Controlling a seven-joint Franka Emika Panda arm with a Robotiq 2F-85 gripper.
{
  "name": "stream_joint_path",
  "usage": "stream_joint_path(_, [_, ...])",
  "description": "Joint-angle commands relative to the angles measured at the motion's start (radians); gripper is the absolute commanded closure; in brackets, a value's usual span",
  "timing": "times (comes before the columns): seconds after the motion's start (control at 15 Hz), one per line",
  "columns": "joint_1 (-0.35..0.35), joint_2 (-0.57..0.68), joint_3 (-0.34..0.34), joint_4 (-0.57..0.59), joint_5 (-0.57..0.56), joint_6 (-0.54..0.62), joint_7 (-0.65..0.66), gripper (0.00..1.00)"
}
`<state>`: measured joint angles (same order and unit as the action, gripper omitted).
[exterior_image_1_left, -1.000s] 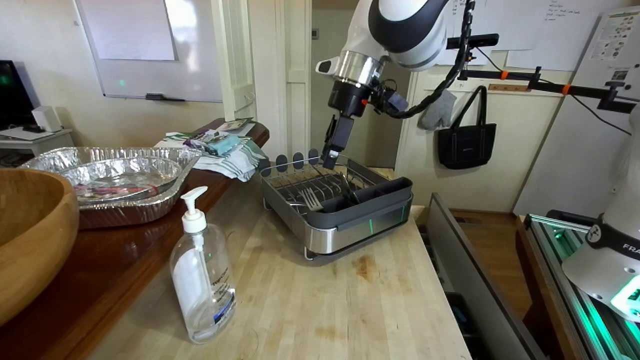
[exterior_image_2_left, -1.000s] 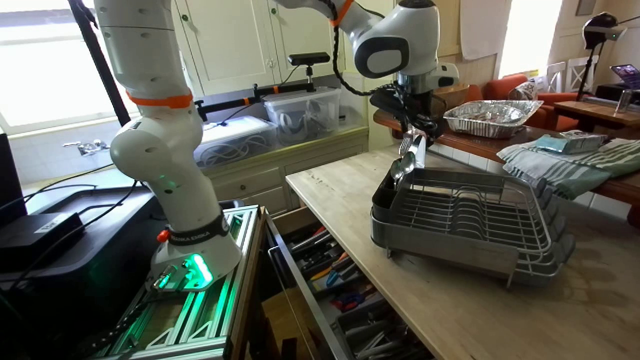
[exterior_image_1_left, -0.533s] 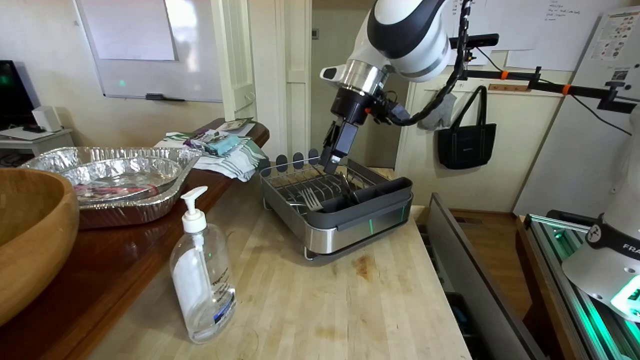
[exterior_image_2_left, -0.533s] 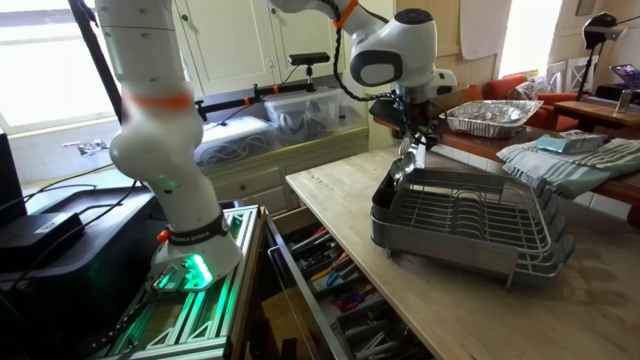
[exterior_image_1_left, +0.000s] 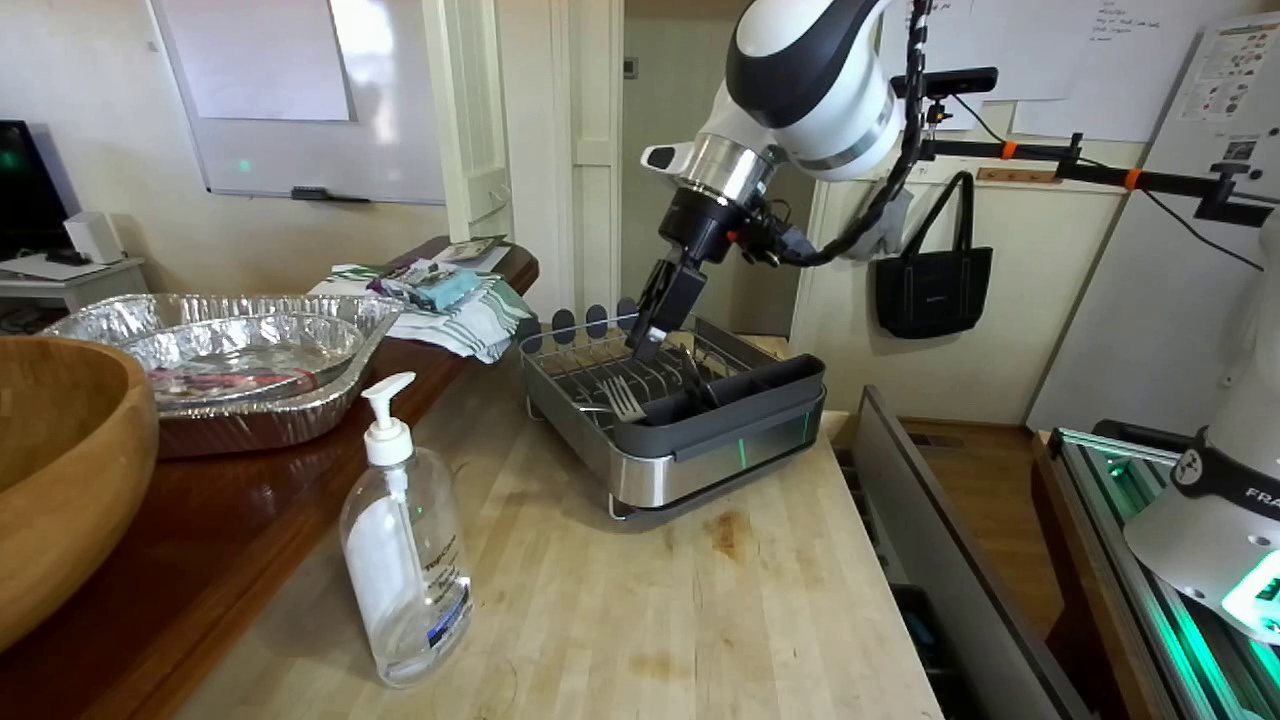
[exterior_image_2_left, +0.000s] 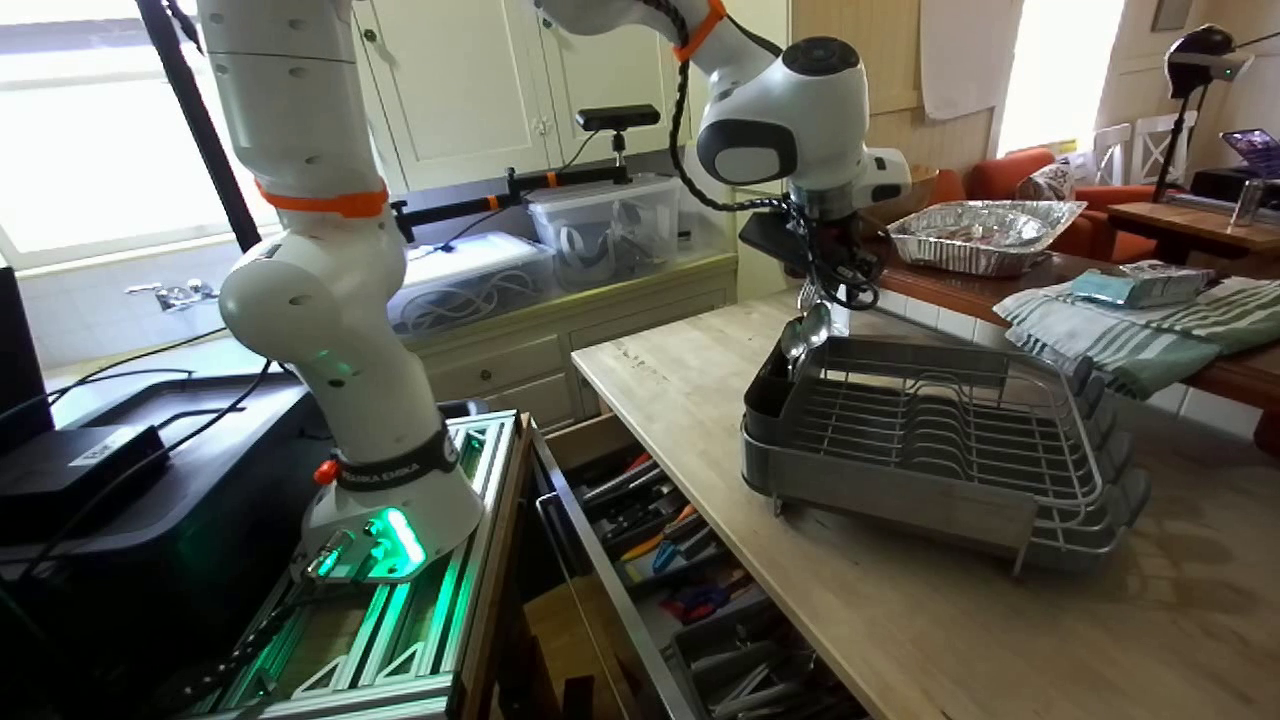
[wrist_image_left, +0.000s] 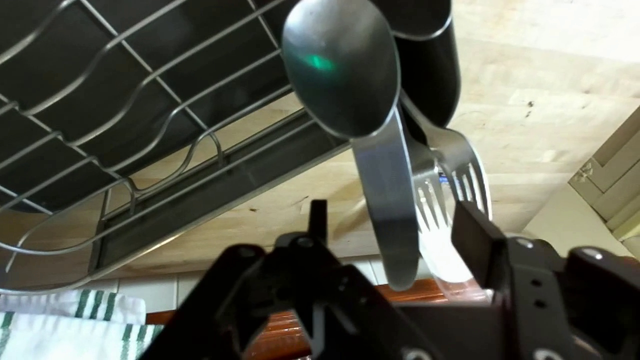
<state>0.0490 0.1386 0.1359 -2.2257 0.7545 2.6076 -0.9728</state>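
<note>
from where i stand, the arm (exterior_image_2_left: 790, 115) bends down to the cutlery end of the rack (exterior_image_2_left: 900, 500). its fingers (wrist_image_left: 477, 245) are spread, with a good gap between them, and i can't see them gripping anything. closest to them is the knife (wrist_image_left: 387, 200), which seems to lean out of the caddy (exterior_image_1_left: 740, 418), rounded end outward. in the wrist view that end shows in the gap between the two fingers; its long axis runs from the caddy in toward the palm, crossing the line from tip to tip rather than lying along it. how deep it sits, or whether metal touches either finger, i can't tell.

two forks (wrist_image_left: 452, 142) lean right beside the knife, their tines near one of the fingers, so from this angle the gap takes in more than one piece. a spoon (wrist_image_left: 342, 65) hides the rest of the knife from the wrist camera. the caddy sits at one end of the rack, which stands on the tabletop (exterior_image_1_left: 740, 620). the bottle (exterior_image_1_left: 405, 570) stands well apart from the rack, and a drawer (exterior_image_1_left: 955, 570) is pulled out beside the tabletop.
</note>
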Motion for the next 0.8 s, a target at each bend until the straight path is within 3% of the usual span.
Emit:
stream_joint_path(0.0, [-0.009, 0.009, 0.013, -0.008, 0.047, 0.027, -0.056, 0.66])
stream_joint_path(0.27, [-0.008, 0.0, 0.009, -0.013, 0.045, 0.037, -0.068, 0.95])
stream_joint_path(0.73, [-0.01, -0.035, 0.009, -0.023, 0.047, 0.043, -0.07, 0.94])
